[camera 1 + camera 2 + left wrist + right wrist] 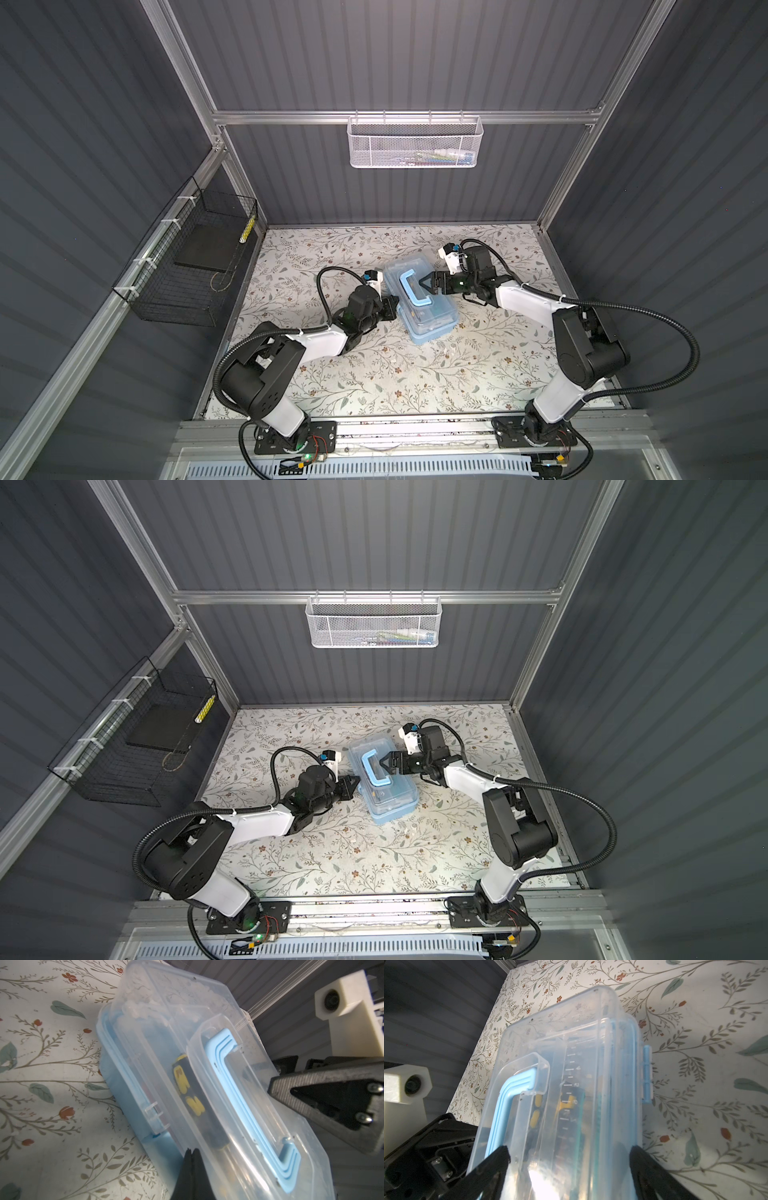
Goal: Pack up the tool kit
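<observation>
- The tool kit (419, 307) sits in the middle of the table (374, 374), with its lid (187, 1022) down.
- My left gripper (192, 1153) is pinched together right by its side. A push there may slide it away.
- My right gripper (424, 284) is wide apart over the lid. Pressing crooked may tip it.

The white-and-black left arm (316, 345) reaches low toward the middle, its black left gripper (395, 309) pinched together, while the white-and-black right arm (523, 301) bends inward opposite, its black right gripper (420, 285) spread wide.
</observation>
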Robot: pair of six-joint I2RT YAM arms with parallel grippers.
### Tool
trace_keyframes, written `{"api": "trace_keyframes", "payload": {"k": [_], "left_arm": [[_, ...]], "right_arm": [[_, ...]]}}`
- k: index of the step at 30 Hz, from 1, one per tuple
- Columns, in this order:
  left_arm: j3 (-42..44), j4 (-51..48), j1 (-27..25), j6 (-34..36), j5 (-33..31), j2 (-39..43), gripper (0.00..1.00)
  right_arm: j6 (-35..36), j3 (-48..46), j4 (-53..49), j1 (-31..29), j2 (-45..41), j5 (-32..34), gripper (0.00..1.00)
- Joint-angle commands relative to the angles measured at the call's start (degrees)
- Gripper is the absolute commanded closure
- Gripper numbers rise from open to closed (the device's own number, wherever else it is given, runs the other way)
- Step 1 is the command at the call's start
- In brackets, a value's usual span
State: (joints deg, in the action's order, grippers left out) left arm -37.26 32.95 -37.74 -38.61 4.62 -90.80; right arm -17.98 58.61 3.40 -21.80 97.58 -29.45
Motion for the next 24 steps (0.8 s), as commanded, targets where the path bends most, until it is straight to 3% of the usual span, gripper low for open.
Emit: {"api": "trace_keyframes", "payload": {"k": [1,15,19,20,22,23,24], "left_arm": [[-1.04,2.68,-1.55,-0.59,2.60,-0.91,1.00],[-2.40,-32.19,0.74,9.37,-18.78,19.97,1.00],[-1.62,-40.93,2.32,12.07,-27.26,26.69,0.93],[-1.28,-42.69,2.98,13.21,-29.95,28.43,0.83],[-0.63,-45.32,4.40,15.21,-35.97,31.37,0.50],[0.33,-45.33,5.23,16.36,-39.56,32.86,0.19],[1.17,-45.33,6.44,16.98,-43.15,34.11,0.01]], "right_arm": [[-1.89,-2.35,-5.68,-2.90,1.94,-4.57,0.08],[-4.43,-3.22,-4.47,-1.92,-3.42,3.23,0.08],[-4.96,-4.72,-4.60,-0.21,-8.55,7.04,0.07],[-4.89,-5.48,-4.82,0.59,-10.56,8.36,0.07],[-4.40,-7.52,-5.24,2.58,-15.26,12.41,0.05],[-3.86,-8.90,-5.53,4.04,-18.06,14.20,0.04],[-3.29,-10.47,-5.85,5.63,-21.04,16.12,0.03]]}}
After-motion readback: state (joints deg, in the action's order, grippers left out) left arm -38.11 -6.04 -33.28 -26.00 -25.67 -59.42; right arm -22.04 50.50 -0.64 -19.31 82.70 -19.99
